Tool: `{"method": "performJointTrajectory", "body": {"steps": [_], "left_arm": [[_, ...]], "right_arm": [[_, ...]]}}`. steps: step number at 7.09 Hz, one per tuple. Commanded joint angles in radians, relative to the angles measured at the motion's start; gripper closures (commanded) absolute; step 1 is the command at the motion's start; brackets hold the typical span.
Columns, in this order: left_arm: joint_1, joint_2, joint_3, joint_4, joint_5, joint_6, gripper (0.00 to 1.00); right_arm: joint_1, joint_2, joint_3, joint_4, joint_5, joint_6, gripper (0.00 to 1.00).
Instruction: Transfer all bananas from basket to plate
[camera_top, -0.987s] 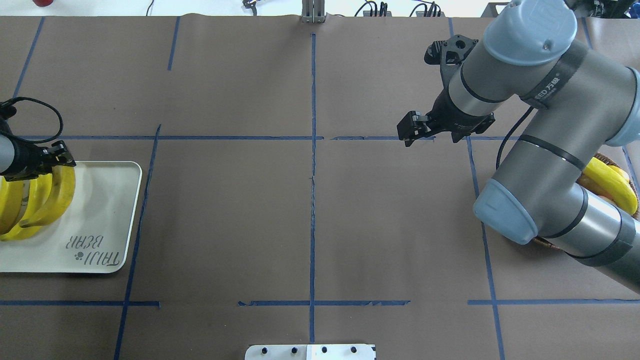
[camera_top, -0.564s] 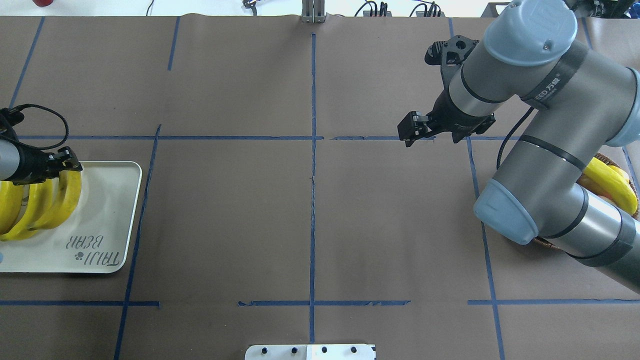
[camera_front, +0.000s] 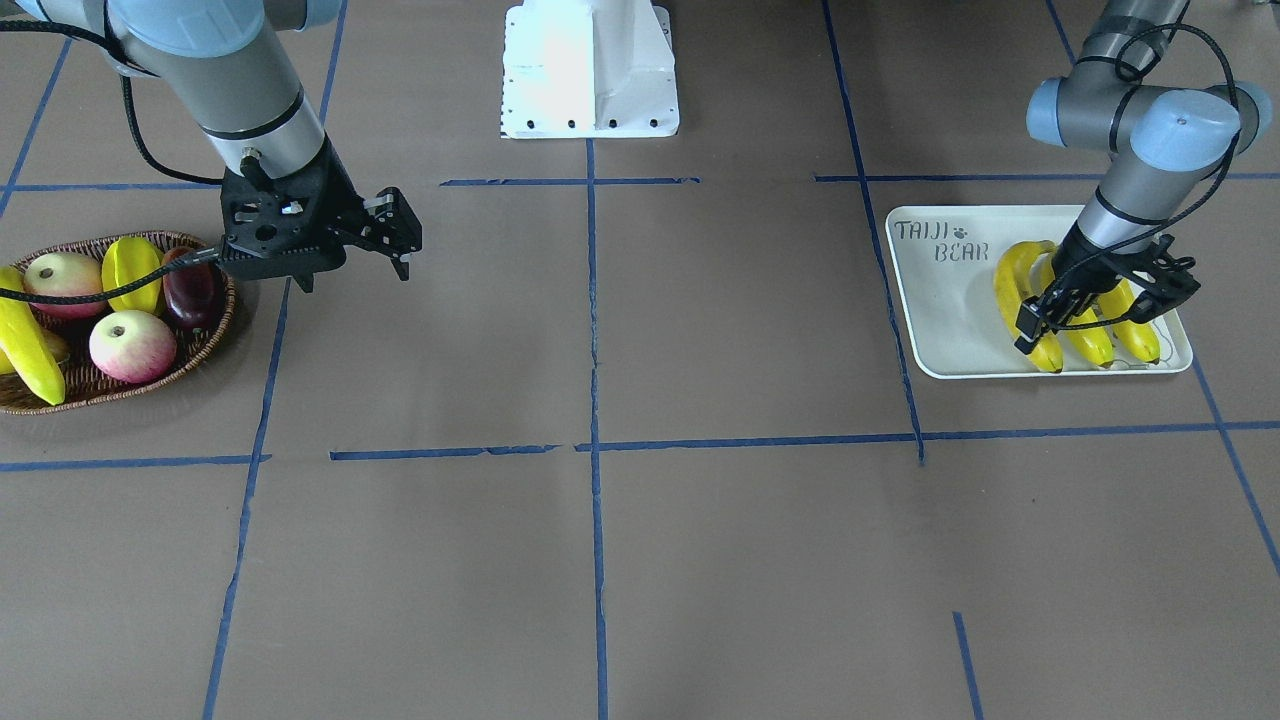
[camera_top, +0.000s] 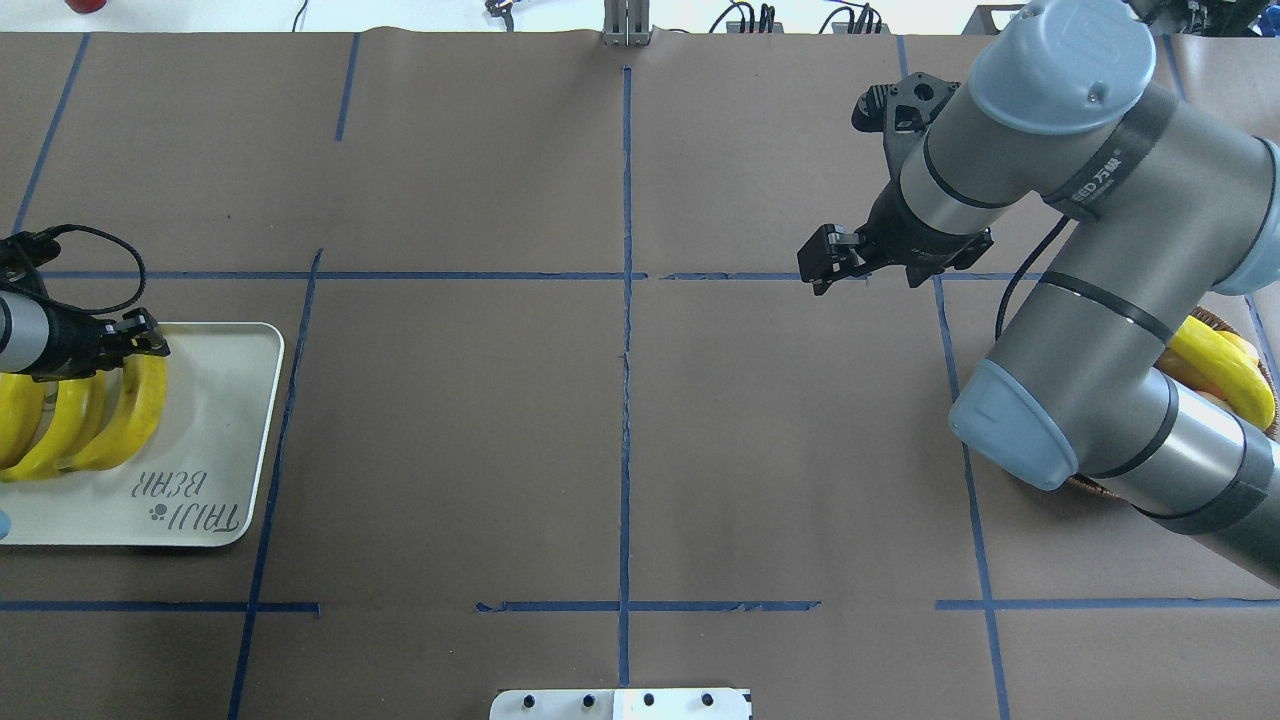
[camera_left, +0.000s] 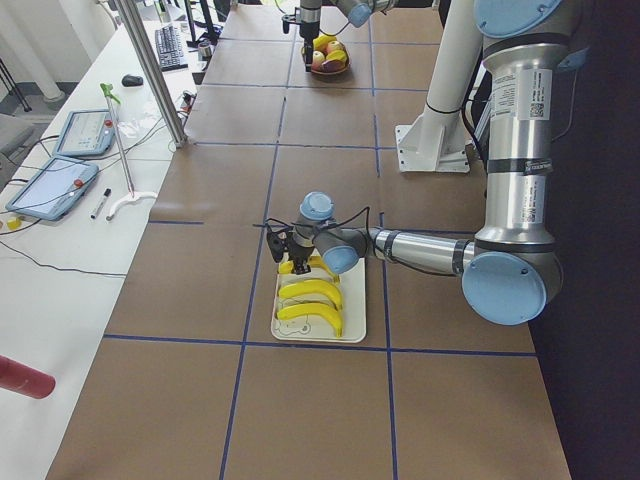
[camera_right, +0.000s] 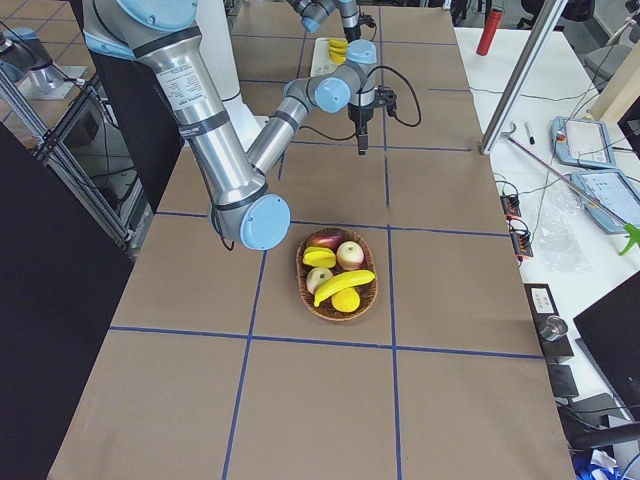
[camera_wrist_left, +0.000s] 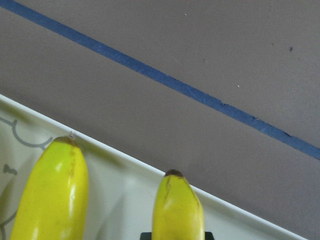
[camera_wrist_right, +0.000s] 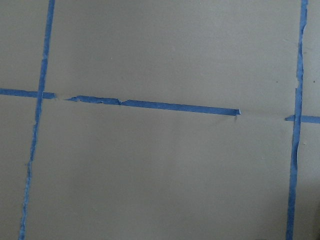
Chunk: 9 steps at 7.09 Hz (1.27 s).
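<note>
Your left claw (camera_front: 1040, 325) is at the right of the front-facing view, opening around the lower end of a banana (camera_front: 1012, 270). That banana lies on the plate (camera_front: 940, 320) as the leftmost of three, the one closest to the "TAIJI BEAR" print. The other two bananas (camera_front: 1090, 340) lie close beside it on its right, all curved the same way. In the left wrist view you see two banana tips against the plate's rim.

Your right claw (camera_front: 400, 235) is in the upper left of that front-facing view, its fingers apart and holding nothing. It hangs over the bare desk (camera_front: 700, 400), just right of the basket (camera_front: 215, 330). The basket is at the left edge of the frame. The last banana (camera_front: 25, 350) lies along its left side, beside two apples (camera_front: 130, 345) and a star fruit (camera_front: 132, 265).
</note>
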Motion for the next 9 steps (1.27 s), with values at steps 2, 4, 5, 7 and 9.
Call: {"method": "performJointTrajectory", "body": {"steps": [2, 4, 5, 7, 9], "left_arm": [[-0.042, 0.009, -0.032, 0.014, -0.131, 0.160, 0.00], [-0.154, 0.006, -0.061, 0.086, -0.270, 0.327, 0.00], [-0.176, 0.006, -0.116, 0.164, -0.288, 0.371, 0.00], [-0.171, -0.049, -0.286, 0.435, -0.285, 0.368, 0.00], [-0.164, -0.108, -0.315, 0.531, -0.277, 0.362, 0.00]], "right_arm": [[0.038, 0.000, 0.014, -0.012, 0.005, -0.004, 0.00], [0.139, -0.092, 0.035, -0.012, 0.092, -0.175, 0.00], [0.202, -0.158, 0.043, -0.011, 0.115, -0.296, 0.00], [0.294, -0.329, 0.063, 0.002, 0.153, -0.584, 0.00], [0.318, -0.520, 0.080, 0.146, 0.152, -0.710, 0.00]]}}
